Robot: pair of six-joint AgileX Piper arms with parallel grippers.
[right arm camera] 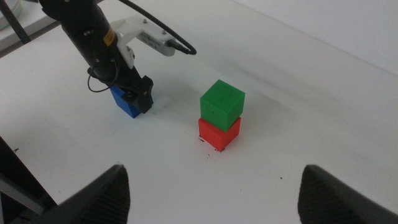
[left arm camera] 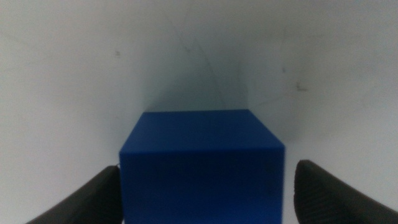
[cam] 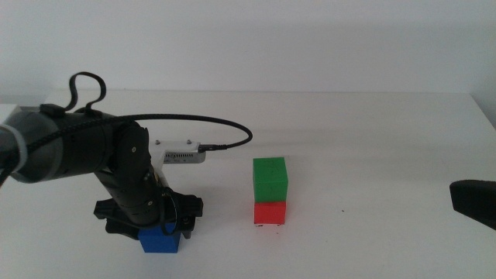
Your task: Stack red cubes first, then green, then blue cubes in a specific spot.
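Left wrist view alone shows left gripper jaws apart, flanking blue cube, right gap visible | middle view, centre: green cube atop red cube | right gripper spread, empty.

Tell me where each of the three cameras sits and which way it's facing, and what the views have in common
Middle view: above the table, looking forward and down; left arm at the blue cube, right gripper at the edge.
Left wrist view: on the left arm, looking down at the blue cube between the left gripper jaws, which stand open.
Right wrist view: on the waiting right arm, looking across at the green cube on the red cube; open jaws.
All three show the blue cube.
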